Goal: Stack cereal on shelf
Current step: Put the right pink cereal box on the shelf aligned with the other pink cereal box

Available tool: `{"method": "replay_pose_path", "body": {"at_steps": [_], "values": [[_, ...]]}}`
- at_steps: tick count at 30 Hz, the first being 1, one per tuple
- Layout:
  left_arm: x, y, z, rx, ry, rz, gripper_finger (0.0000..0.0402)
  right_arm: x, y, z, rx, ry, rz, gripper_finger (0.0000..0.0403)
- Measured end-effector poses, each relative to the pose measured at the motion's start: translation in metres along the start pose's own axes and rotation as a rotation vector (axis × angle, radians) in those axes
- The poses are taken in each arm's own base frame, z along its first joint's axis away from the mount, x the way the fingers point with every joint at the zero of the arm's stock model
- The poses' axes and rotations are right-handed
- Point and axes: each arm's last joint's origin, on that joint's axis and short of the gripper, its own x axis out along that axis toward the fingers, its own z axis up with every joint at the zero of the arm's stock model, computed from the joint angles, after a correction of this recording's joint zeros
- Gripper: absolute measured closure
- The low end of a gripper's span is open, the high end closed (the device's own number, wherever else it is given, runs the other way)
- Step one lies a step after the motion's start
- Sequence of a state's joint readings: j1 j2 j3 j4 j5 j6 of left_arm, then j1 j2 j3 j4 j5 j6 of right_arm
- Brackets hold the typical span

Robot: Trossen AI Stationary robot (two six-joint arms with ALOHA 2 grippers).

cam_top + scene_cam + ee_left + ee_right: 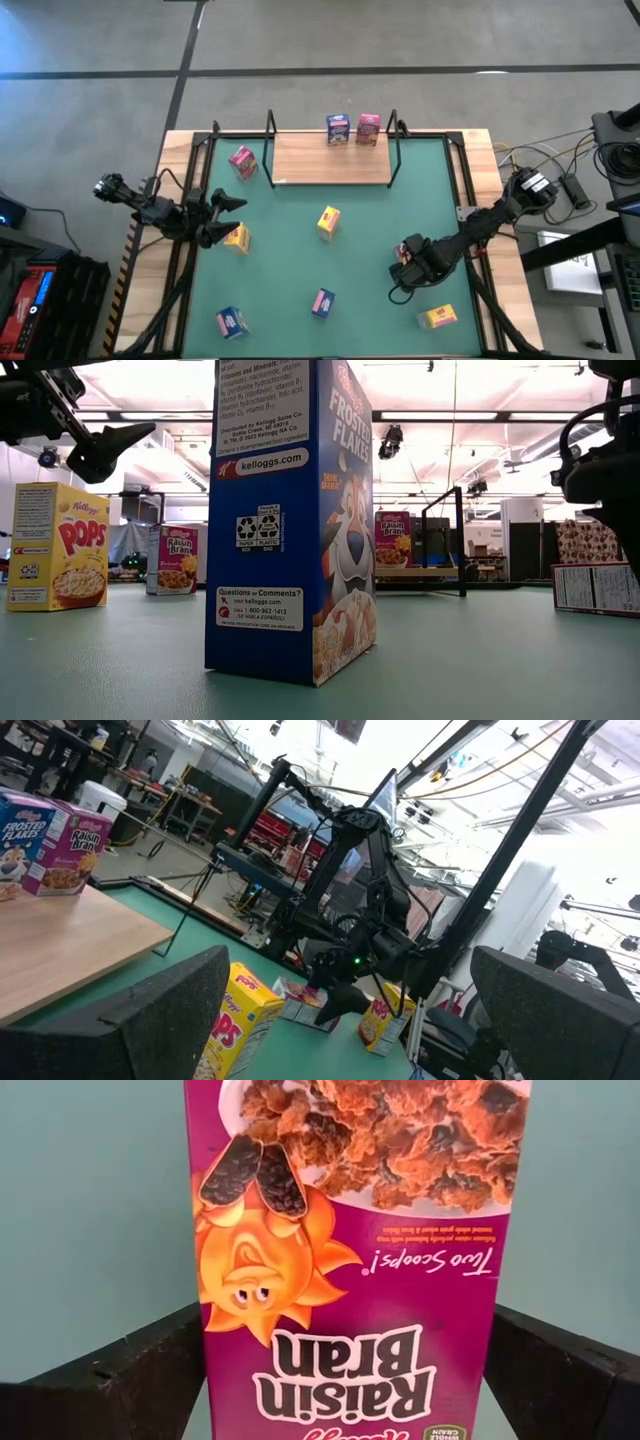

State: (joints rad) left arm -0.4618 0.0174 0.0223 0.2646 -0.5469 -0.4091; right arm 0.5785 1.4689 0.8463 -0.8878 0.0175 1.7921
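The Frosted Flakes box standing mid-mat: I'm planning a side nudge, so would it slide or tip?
The Frosted Flakes box stands upright on its small base, tall and narrow, so a high push would probably tip it. It looks like thin printed cardboard, likely light and easily dented. On the green mat a low push may slide it instead.

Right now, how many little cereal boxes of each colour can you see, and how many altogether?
Yellow Corn Pops boxes: 3
Blue Frosted Flakes boxes: 3
Pink Raisin Bran boxes: 3, one shown best in the right wrist view
Total: 9
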Motion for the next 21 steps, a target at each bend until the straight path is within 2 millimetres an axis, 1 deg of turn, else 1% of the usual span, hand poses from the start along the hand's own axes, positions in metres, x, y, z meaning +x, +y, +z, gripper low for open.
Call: {"method": "replay_pose_path", "body": {"at_steps": [4,11,13,17,21], "values": [[0.000,0.000,0.000,0.000,0.001,0.000,0.0003,0.000,0.001,0.000,0.003,0.001,0.008,0.0016],[0.000,0.000,0.000,0.000,0.001,0.000,0.0003,0.000,0.001,0.000,0.017,0.003,0.015,0.0094],[0.000,0.000,0.000,0.000,0.000,0.000,0.0003,-0.003,0.001,0.000,0.017,0.005,0.023,0.0108],[0.000,0.000,0.000,0.000,0.000,0.000,0.0003,-0.015,0.005,0.001,0.084,0.016,0.076,0.0112],[0.000,0.000,0.000,0.000,0.001,0.000,0.0003,-0.033,0.011,0.001,0.174,0.035,0.148,0.0096]]}}
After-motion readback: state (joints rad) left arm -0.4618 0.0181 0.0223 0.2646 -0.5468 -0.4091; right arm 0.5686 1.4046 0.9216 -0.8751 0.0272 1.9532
